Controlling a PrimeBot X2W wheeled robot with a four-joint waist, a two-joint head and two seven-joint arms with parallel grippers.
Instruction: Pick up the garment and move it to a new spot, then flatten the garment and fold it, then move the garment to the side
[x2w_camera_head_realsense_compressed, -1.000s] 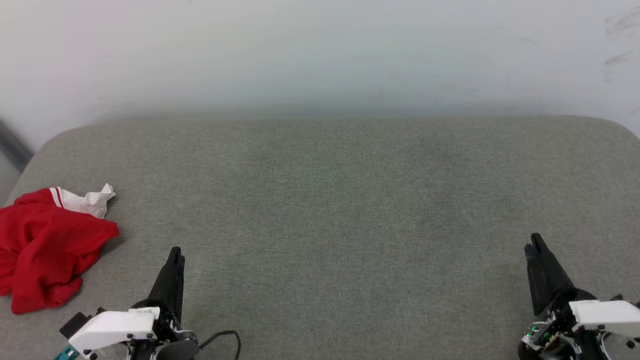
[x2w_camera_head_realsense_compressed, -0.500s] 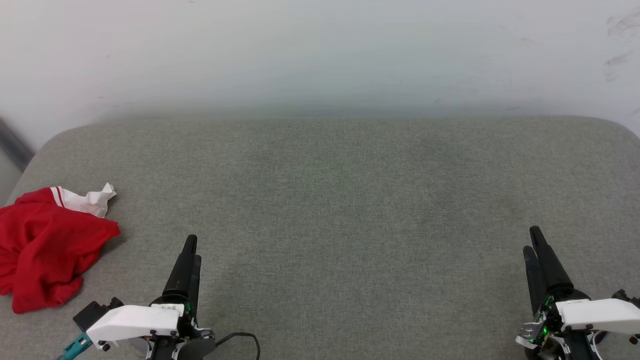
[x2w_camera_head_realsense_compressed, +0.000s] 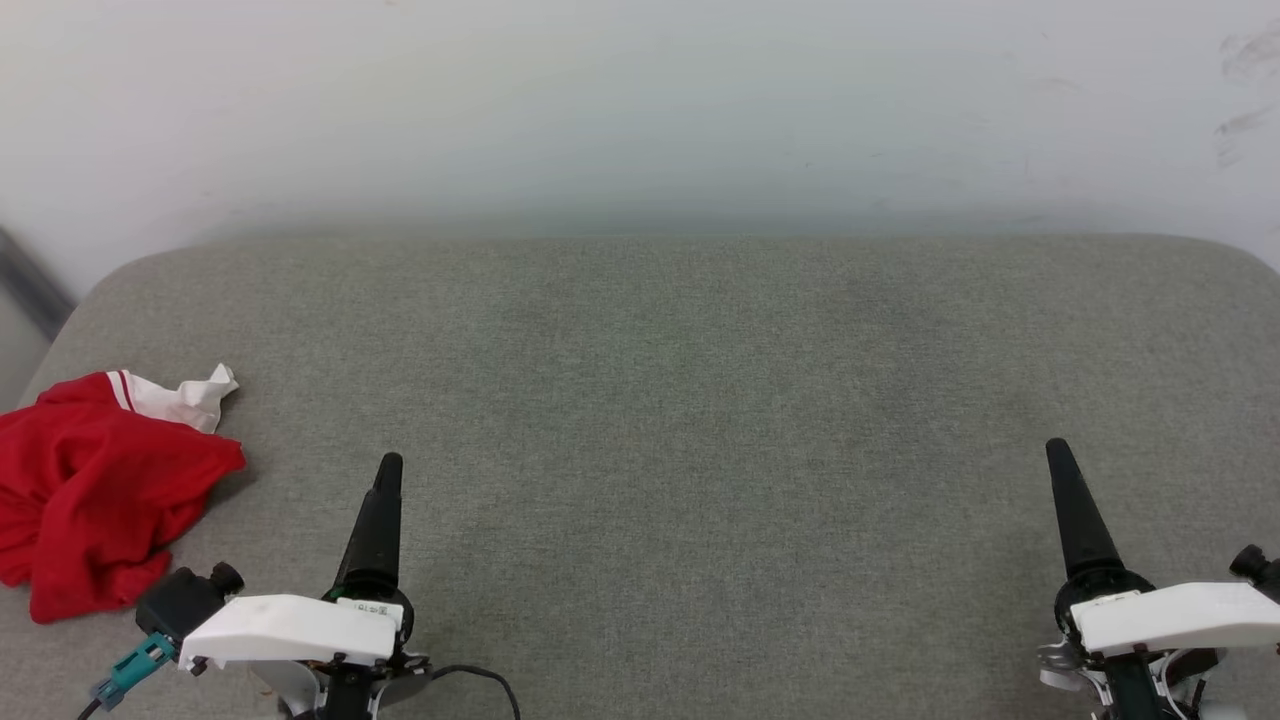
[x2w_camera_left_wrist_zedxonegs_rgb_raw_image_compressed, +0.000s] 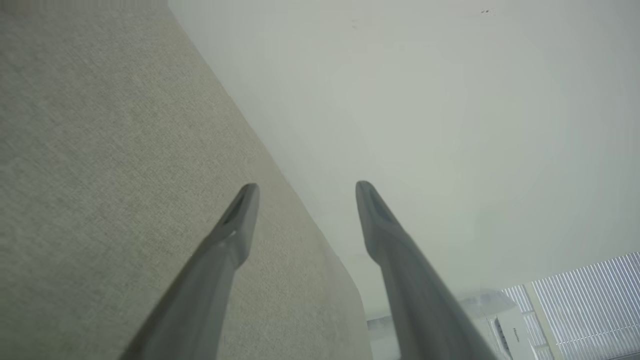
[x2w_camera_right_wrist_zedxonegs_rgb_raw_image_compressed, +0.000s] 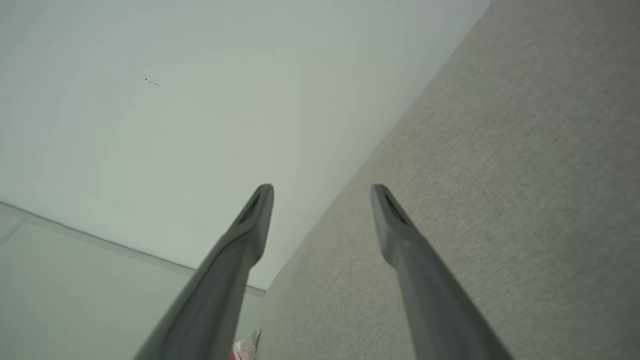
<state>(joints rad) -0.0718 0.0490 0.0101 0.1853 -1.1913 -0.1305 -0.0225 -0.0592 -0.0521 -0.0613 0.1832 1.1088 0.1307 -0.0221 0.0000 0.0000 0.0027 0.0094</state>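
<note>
The garment (x2w_camera_head_realsense_compressed: 95, 490) lies crumpled at the left edge of the grey padded table (x2w_camera_head_realsense_compressed: 660, 400), red with a white sleeve and striped trim poking out at its far side. A scrap of it (x2w_camera_right_wrist_zedxonegs_rgb_raw_image_compressed: 245, 345) peeks in at the bottom of the right wrist view. My left gripper (x2w_camera_head_realsense_compressed: 388, 470) hovers near the front edge, to the right of the garment and apart from it. In the left wrist view its fingers (x2w_camera_left_wrist_zedxonegs_rgb_raw_image_compressed: 305, 192) stand open with nothing between them. My right gripper (x2w_camera_head_realsense_compressed: 1057, 455) is at the front right, its fingers (x2w_camera_right_wrist_zedxonegs_rgb_raw_image_compressed: 321, 192) open and empty.
A pale wall (x2w_camera_head_realsense_compressed: 640, 110) rises right behind the table's far edge. A dark strip (x2w_camera_head_realsense_compressed: 30, 285) runs down at the far left beside the table corner. A white appliance and window blinds (x2w_camera_left_wrist_zedxonegs_rgb_raw_image_compressed: 575, 310) show past the table's end in the left wrist view.
Both grippers have opened fully from about halfway and have turned edge-on to the head camera. Both have crept forward a little. The garment has not moved.
</note>
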